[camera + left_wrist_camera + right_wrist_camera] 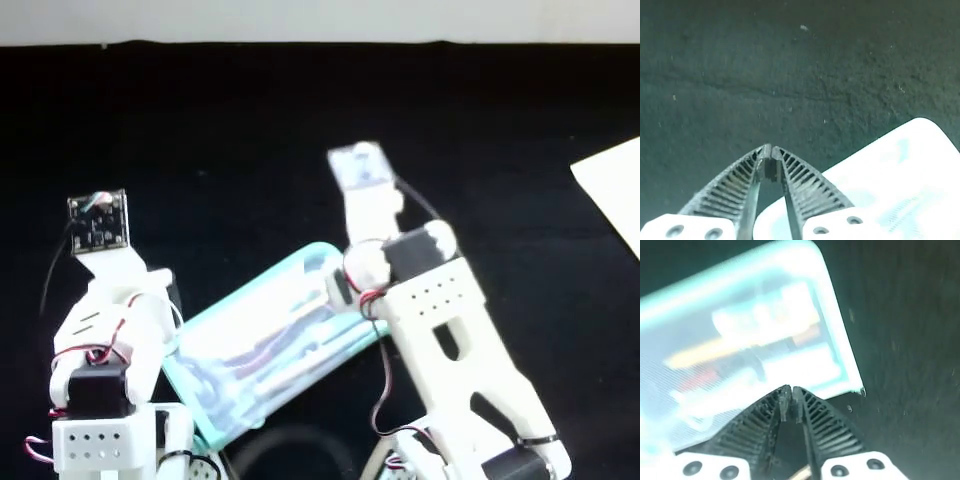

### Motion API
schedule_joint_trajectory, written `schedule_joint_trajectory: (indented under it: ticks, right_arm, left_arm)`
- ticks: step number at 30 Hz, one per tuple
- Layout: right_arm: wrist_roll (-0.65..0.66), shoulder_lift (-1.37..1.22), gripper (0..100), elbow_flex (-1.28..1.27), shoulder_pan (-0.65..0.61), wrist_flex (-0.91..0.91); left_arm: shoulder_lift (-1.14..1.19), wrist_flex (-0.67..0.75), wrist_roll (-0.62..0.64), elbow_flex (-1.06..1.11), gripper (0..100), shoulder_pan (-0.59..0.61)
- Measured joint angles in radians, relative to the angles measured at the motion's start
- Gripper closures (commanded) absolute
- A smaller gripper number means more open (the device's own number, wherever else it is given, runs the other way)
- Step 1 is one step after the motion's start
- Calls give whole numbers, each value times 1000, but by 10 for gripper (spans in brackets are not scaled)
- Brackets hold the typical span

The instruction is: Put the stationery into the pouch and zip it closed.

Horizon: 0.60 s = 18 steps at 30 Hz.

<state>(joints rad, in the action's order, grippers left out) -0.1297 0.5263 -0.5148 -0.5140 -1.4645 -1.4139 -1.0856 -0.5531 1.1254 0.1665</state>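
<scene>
This looks like a robotics lab bench. A black cloth (250, 120) covers the table. Two white plastic arms (110, 330) (430, 300) with bare wires (384, 390) stand at the cloth's near edge, each carrying a small circuit board (98, 221). A white sheet (615, 185) lies at its right edge.

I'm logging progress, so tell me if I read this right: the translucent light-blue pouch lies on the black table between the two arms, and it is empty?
Not empty. In the high view, long thin stationery pieces show through the translucent light-blue pouch. The rest holds: it lies on the black table between the two arms.
</scene>
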Motion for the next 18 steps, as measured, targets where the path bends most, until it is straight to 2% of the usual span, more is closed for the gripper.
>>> schedule_joint_trajectory:
  ticks: [5, 8, 11, 15, 18]
  right_arm:
    - [12, 153, 993, -132, 175, 34]
    - [14, 330, 993, -229, 311, 95]
    - [14, 542, 993, -391, 371, 158]
    - [83, 858, 993, -658, 387, 275]
    - [183, 1097, 993, -864, 390, 414]
  left_arm:
    - [-77, -264, 15, -80, 993, -2]
    - [-219, -422, 15, -137, 993, -2]
    - [-368, -517, 15, -166, 993, -3]
    - [-381, -559, 15, -173, 993, -3]
    - [-382, -483, 15, -121, 993, -3]
